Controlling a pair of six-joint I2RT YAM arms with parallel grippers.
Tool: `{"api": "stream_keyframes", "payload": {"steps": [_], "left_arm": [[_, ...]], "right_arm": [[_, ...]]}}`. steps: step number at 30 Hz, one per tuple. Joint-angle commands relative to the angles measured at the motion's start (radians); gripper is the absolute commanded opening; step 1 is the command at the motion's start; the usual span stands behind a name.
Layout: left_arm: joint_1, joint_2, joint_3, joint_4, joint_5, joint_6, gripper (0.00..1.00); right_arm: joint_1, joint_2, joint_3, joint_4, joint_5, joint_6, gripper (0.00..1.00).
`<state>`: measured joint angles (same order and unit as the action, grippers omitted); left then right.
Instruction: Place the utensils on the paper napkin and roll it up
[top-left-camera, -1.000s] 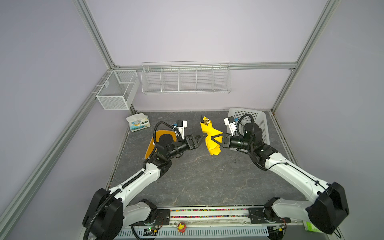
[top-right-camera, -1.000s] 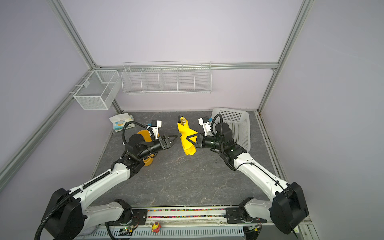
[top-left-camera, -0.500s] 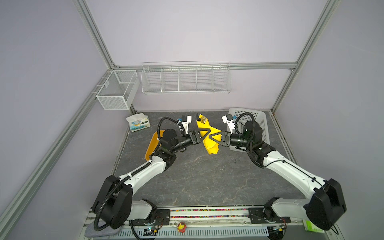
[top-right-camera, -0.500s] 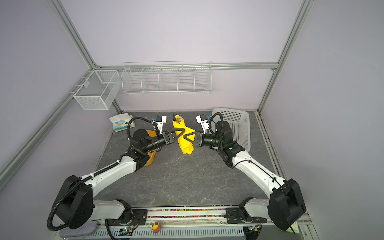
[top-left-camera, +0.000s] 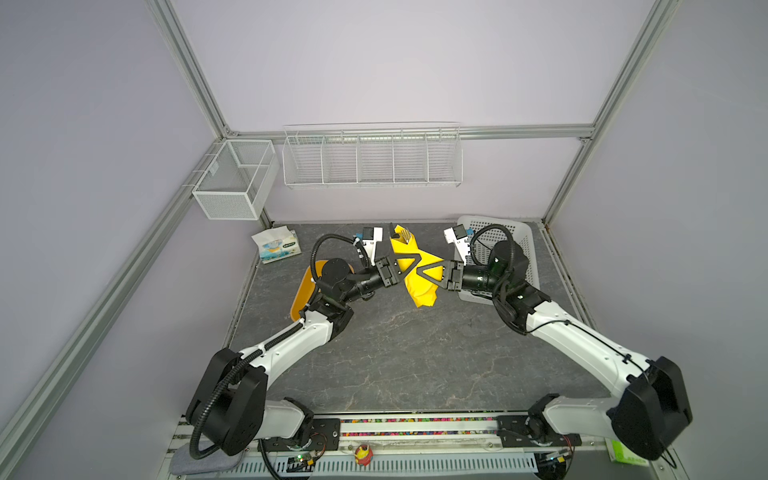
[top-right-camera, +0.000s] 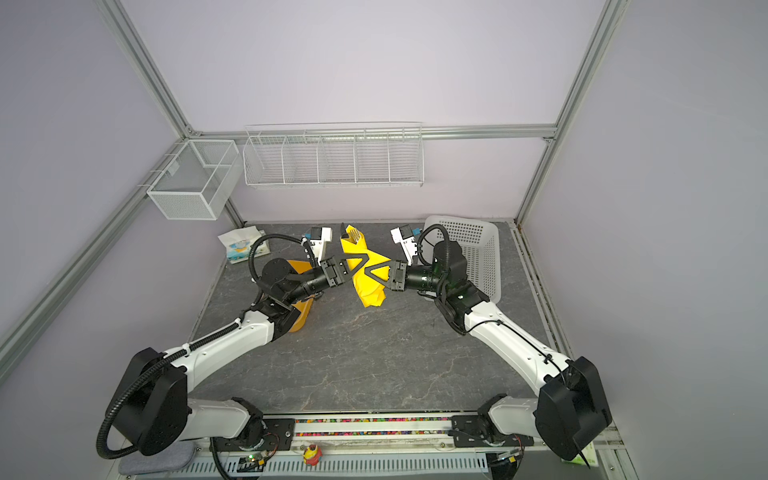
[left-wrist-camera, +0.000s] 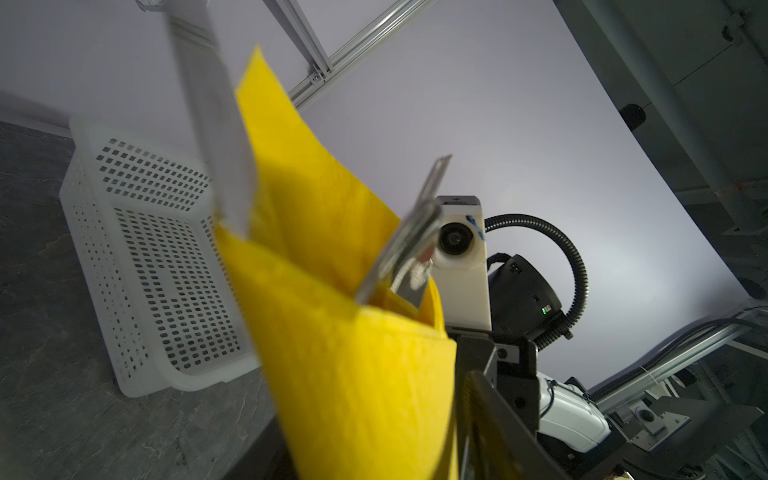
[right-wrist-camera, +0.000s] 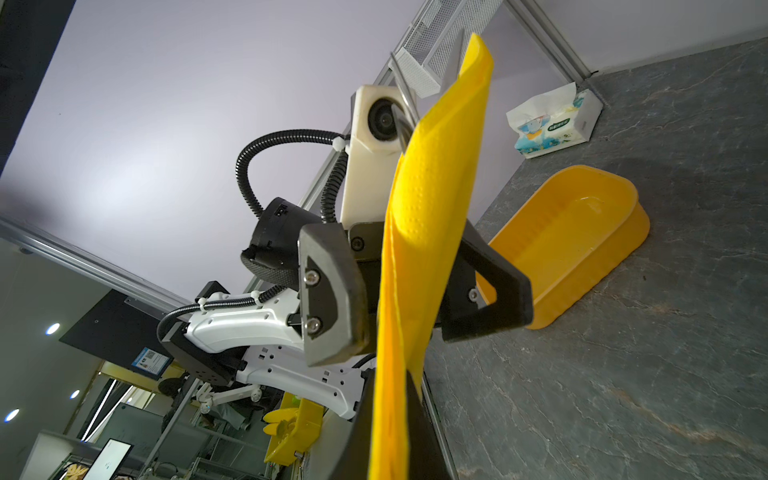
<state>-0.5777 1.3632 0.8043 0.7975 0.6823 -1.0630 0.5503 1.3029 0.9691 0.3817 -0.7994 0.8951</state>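
The paper napkin (top-left-camera: 420, 286) (top-right-camera: 370, 291) is a bright yellow loose roll held tilted above the table, its lower end hanging free. The utensils stick out of its upper end: fork tines (top-left-camera: 405, 237) (top-right-camera: 354, 237) (left-wrist-camera: 411, 245) and a blurred flat silver blade (left-wrist-camera: 218, 137). My right gripper (top-left-camera: 420, 272) (right-wrist-camera: 390, 449) is shut on the roll's middle from the right. My left gripper (top-left-camera: 409, 268) (right-wrist-camera: 419, 332) comes in from the left, open. Its fingers (right-wrist-camera: 332, 291) stand close on either side of the napkin (right-wrist-camera: 428, 208) just above the right grip. The napkin (left-wrist-camera: 353, 374) partly hides the left jaws in the left wrist view.
An orange-yellow tray (top-left-camera: 302, 291) (right-wrist-camera: 582, 232) lies under the left arm. A white perforated basket (top-left-camera: 521, 249) (left-wrist-camera: 158, 249) stands behind the right wrist. A tissue pack (top-left-camera: 276, 246) sits at the back left. A wire rack (top-left-camera: 370, 160) and a mesh box (top-left-camera: 232, 183) hang on the walls.
My left gripper has moved right up to the napkin and its jaws have narrowed around the roll. The right gripper keeps its hold, with the roll shifted slightly back and left.
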Motion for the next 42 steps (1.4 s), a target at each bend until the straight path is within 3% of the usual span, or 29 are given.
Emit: {"api": "stream_keyframes", "payload": {"steps": [1,13,25,31,36,42], "left_arm": [[0.0,0.01,0.025,0.054,0.017,-0.012,0.52],[0.001,0.042,0.027,0.151,0.02,-0.092,0.43],[0.001,0.024,0.015,0.165,0.001,-0.092,0.12],[0.001,0.018,0.0,0.174,-0.019,-0.092,0.05],[0.001,0.014,-0.006,0.177,-0.033,-0.093,0.0],[0.001,0.007,-0.01,0.174,-0.046,-0.094,0.0]], "right_arm": [[-0.004,0.006,0.007,0.101,-0.021,0.036,0.09],[-0.005,0.015,-0.004,0.127,-0.04,0.051,0.09],[-0.004,0.001,-0.012,0.108,-0.034,0.047,0.1],[-0.005,-0.014,-0.017,0.077,-0.014,0.029,0.13],[-0.005,-0.033,-0.016,0.016,0.013,-0.006,0.19],[-0.006,-0.061,-0.004,-0.086,0.053,-0.064,0.4]]}}
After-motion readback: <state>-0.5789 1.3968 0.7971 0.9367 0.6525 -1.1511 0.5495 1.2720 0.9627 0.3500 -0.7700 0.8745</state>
